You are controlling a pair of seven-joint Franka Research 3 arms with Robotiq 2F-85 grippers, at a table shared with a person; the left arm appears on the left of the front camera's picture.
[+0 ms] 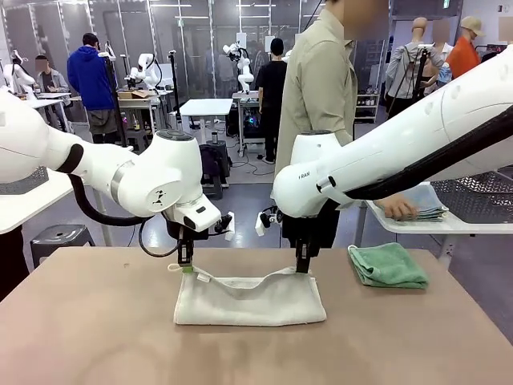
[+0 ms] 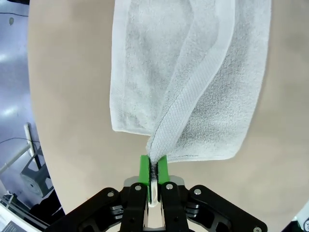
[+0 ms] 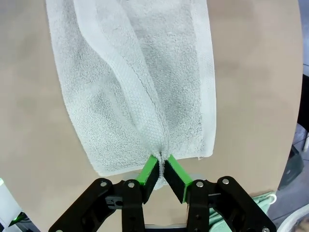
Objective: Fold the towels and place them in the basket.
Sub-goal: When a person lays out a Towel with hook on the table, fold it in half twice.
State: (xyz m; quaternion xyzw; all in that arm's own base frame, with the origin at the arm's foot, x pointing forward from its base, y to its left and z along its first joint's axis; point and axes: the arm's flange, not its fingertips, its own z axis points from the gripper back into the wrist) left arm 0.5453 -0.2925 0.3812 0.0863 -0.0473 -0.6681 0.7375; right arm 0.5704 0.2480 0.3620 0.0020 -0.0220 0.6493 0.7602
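Observation:
A cream-white towel (image 1: 248, 298) lies in the middle of the brown table (image 1: 96, 329), its far edge lifted at both corners. My left gripper (image 1: 186, 267) is shut on the far left corner, and my right gripper (image 1: 302, 269) is shut on the far right corner. In the left wrist view the green pads of the gripper (image 2: 154, 166) pinch a bunched hem of the towel (image 2: 193, 72). The right wrist view shows the same pinch by the gripper (image 3: 161, 166) on the towel (image 3: 135, 72). A mint green towel (image 1: 387, 265) lies folded on the table's right side. The wire-mesh basket (image 1: 481, 199) stands on a side table at the right.
A person stands behind the table, one hand (image 1: 398, 210) resting on a stack of grey-blue cloths (image 1: 425, 204) on the white side table (image 1: 449, 227). Bare tabletop stretches in front of and to the left of the cream towel.

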